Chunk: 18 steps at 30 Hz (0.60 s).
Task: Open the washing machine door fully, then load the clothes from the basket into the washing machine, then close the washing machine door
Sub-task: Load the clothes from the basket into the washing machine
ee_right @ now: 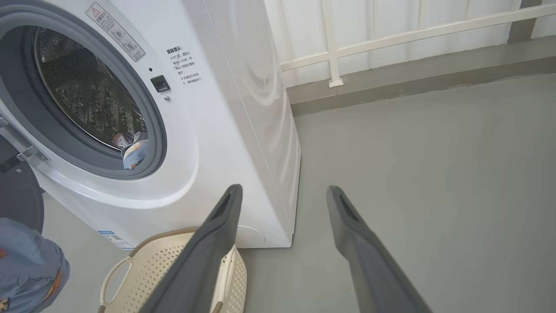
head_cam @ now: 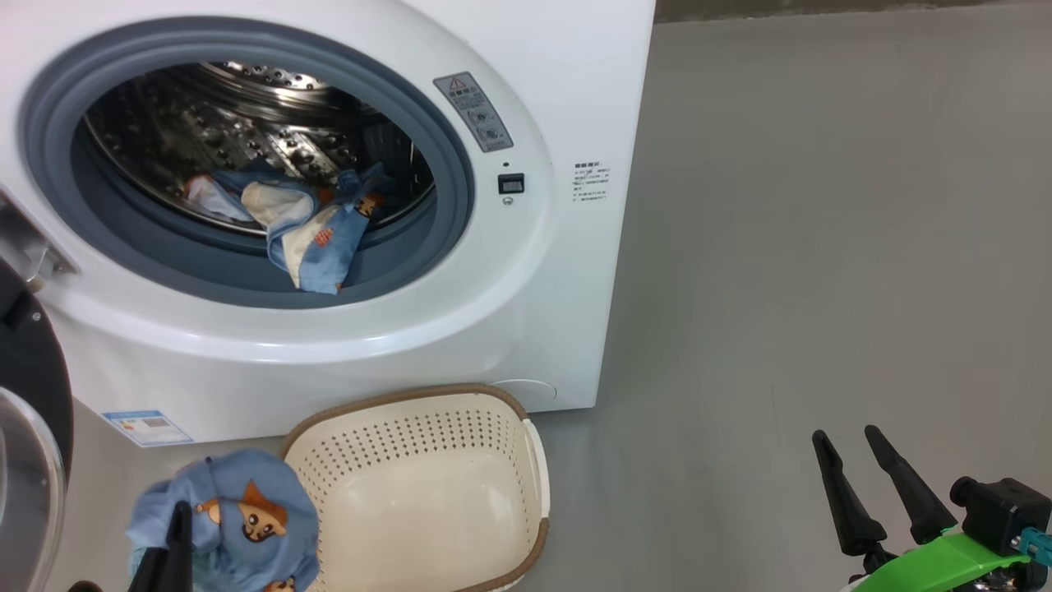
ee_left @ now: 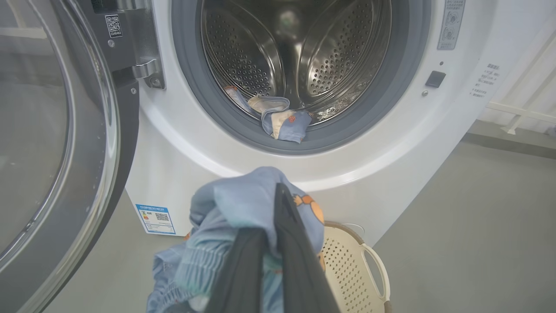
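Observation:
The white washing machine (head_cam: 526, 288) stands with its door (ee_left: 47, 143) swung wide open on the left. Light blue clothes (head_cam: 316, 226) lie at the front of the steel drum, one piece hanging over the grey gasket. My left gripper (ee_left: 278, 191) is shut on another light blue garment (head_cam: 230, 518), held above the floor just left of the cream basket (head_cam: 427, 485) and in front of the machine. The basket's inside looks bare. My right gripper (head_cam: 846, 440) hangs open over the grey floor, well to the right of the machine.
The open door (head_cam: 29, 427) juts out at the far left, close to my left arm. Grey floor (head_cam: 822, 247) stretches right of the machine. A white railing (ee_right: 391, 39) and a low kerb run along the wall behind.

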Tool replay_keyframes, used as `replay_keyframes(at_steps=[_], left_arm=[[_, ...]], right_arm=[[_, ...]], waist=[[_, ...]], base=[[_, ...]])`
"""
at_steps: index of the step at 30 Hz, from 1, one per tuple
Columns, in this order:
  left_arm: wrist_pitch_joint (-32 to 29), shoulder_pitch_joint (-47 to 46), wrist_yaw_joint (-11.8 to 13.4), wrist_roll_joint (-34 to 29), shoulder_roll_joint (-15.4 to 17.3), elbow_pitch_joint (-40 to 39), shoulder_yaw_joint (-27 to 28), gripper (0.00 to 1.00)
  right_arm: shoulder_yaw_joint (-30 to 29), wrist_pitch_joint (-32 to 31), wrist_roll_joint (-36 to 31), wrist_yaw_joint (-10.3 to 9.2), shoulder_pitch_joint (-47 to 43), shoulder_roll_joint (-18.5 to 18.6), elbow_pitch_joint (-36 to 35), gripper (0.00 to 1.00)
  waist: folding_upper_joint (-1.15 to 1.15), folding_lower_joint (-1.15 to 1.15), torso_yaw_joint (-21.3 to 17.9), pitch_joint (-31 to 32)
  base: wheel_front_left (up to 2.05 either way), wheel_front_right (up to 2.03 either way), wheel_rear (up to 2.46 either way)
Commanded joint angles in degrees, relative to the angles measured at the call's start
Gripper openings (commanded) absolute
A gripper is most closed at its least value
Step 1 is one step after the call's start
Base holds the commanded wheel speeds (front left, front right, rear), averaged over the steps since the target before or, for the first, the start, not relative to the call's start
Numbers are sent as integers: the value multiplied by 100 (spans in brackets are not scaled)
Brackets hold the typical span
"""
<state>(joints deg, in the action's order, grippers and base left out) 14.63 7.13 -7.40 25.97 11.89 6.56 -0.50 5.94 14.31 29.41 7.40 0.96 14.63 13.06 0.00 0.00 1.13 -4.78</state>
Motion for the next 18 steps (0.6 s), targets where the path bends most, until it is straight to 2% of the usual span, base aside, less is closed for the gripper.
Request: replay_keyframes(at_steps=[1,11,18], left_arm=[[37,-150,-9,-56,91,-180,245,0],[37,-362,-9,45,29,-263,360,0],[37,-985,-9,173,89,-125,314,0]], right_arm=[[87,69,-26,9,10,70,-140,100],[74,69,-59,9,117,17,-172,100],[68,69,-107,9,318,-52,-232,100]], waist=[[0,0,-19,-38],[0,0,-90,-267],[0,0,-127,-715]], base=[[0,0,0],[0,0,0],[0,0,0]])
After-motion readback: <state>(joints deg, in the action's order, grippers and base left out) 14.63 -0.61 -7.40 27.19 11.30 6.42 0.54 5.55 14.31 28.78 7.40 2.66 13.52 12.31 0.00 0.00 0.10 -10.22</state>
